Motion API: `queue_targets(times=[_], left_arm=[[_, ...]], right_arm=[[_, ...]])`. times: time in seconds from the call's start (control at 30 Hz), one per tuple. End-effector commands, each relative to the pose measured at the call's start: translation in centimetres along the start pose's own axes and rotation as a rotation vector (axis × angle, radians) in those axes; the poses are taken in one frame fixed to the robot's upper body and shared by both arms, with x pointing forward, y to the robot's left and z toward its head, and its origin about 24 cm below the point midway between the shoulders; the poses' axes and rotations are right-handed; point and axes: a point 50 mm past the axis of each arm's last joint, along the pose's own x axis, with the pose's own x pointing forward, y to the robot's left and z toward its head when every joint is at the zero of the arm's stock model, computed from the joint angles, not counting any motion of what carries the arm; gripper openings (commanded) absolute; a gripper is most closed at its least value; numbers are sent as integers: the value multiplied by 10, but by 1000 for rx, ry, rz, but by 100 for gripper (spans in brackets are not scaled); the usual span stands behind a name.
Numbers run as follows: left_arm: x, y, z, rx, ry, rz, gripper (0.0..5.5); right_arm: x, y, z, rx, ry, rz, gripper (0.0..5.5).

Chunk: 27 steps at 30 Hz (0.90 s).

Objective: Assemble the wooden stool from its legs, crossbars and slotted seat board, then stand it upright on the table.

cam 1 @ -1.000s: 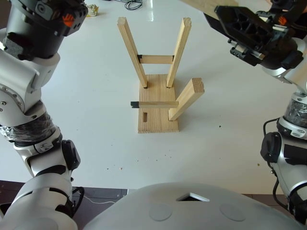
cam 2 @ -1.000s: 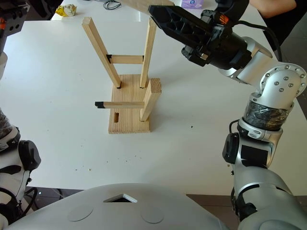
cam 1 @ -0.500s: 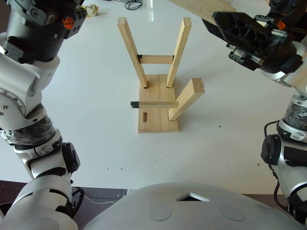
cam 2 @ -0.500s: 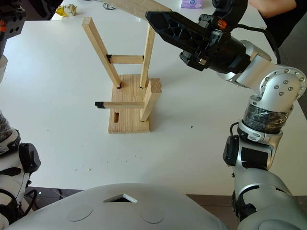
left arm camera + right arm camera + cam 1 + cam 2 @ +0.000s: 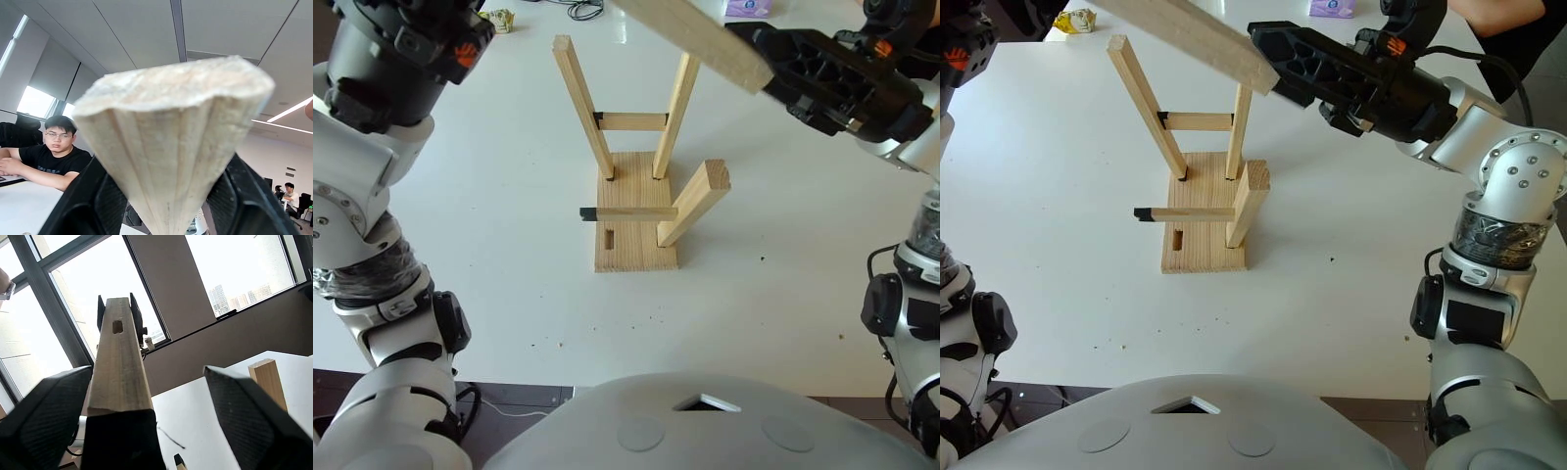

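Our right hand is spread wide. Its fingers stand well apart on either side of the loose leg, whose near end sits between the fingertips. A gap shows between the wood and one finger, so this hand is not clamped on it. The leg runs up and away to the hand's left. Its far end, just past a small mortise hole, sits in our left hand, which is closed tight on it with both fingers against the wood.

Below the right hand and to its left, nearer to us, the seat board lies flat on the table. The far left leg and the far right leg stand in the board's far end, joined by a short crossbar. The third leg stands at the board's near corner on the right hand's side, tilted toward that hand. A second crossbar runs from it away from the right hand, and its dark tip hangs free near the board's edge. Just under that tip, one slot in the board is open.
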Motion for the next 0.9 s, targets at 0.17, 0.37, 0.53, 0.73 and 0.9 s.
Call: queue_targets(times=[0.17, 0.37, 0.53, 0.73, 0.9], left_arm=[[0, 25, 7, 145, 106, 39, 205], [-1, 33, 26, 253, 224, 8, 205], [-20, 38, 28, 295, 471, -22, 205], [-39, 56, 30, 352, 658, -44, 205], [-65, 57, 20, 378, 780, -19, 205]], right_arm=[[-23, -8, -1, -119, -51, -154, 521], [-42, -11, -3, -193, -204, -302, 521], [-59, -6, -9, -249, -250, -407, 521], [-80, 2, 5, -356, -334, -529, 521], [-80, -5, 4, -351, -322, -552, 521]])
